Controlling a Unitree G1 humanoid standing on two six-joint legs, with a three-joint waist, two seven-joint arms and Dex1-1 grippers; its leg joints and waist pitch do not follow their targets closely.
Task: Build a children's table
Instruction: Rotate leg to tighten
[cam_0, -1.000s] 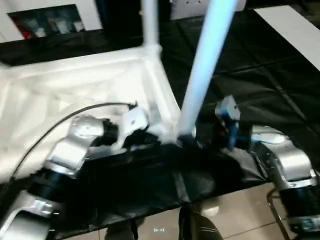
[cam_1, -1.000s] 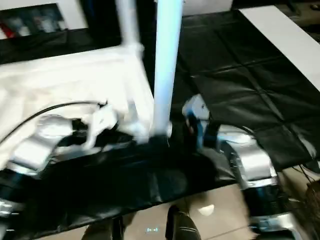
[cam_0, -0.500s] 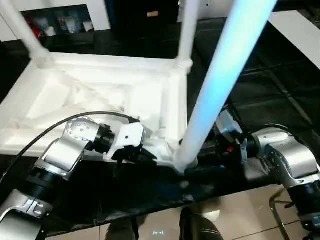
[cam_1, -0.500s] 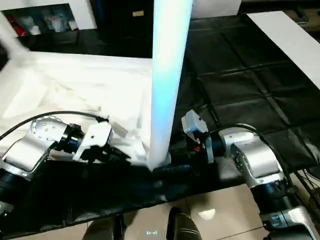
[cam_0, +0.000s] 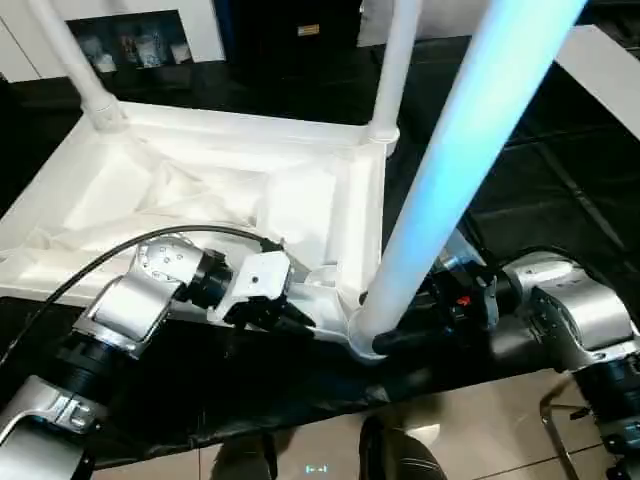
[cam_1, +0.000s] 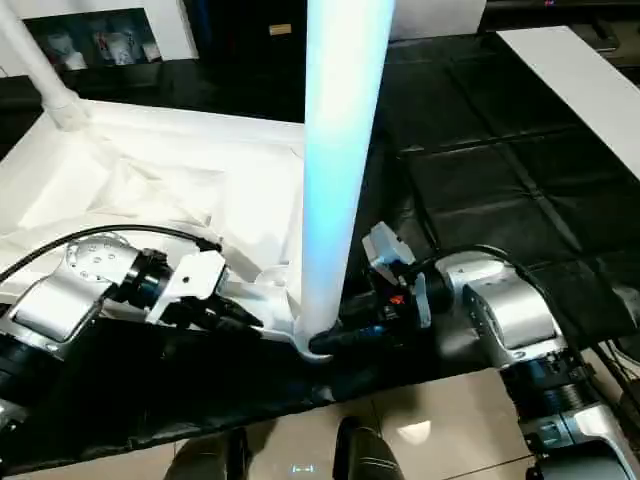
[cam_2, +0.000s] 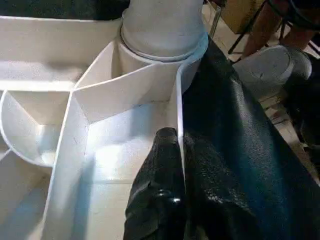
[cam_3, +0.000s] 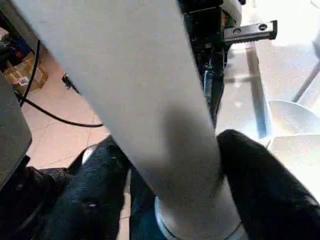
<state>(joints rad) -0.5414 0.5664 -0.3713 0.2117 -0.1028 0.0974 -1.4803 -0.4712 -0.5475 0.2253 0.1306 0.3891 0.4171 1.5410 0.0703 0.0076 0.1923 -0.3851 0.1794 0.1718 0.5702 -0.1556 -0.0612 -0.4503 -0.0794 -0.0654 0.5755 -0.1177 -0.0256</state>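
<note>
Lying upside down on the black mat (cam_0: 560, 190), the children's table (cam_0: 200, 190) shows its ribbed underside. Near leg (cam_0: 450, 170) stands in the near corner socket (cam_2: 162, 30), leaning toward the camera; two far legs stand upright in the far corners.

Left gripper (cam_2: 170, 165) reaches in level from the left, fingers (cam_2: 160, 190) pinched together on the thin rim wall just beside that socket. Right gripper (cam_3: 165, 165) comes in level from the right, fingers (cam_3: 260, 175) either side of the leg's base, against it; clamped or not, cannot tell.

Near table edge sits close to the mat's front edge, tiled floor (cam_0: 470, 430) beyond. Open mat to the right.
</note>
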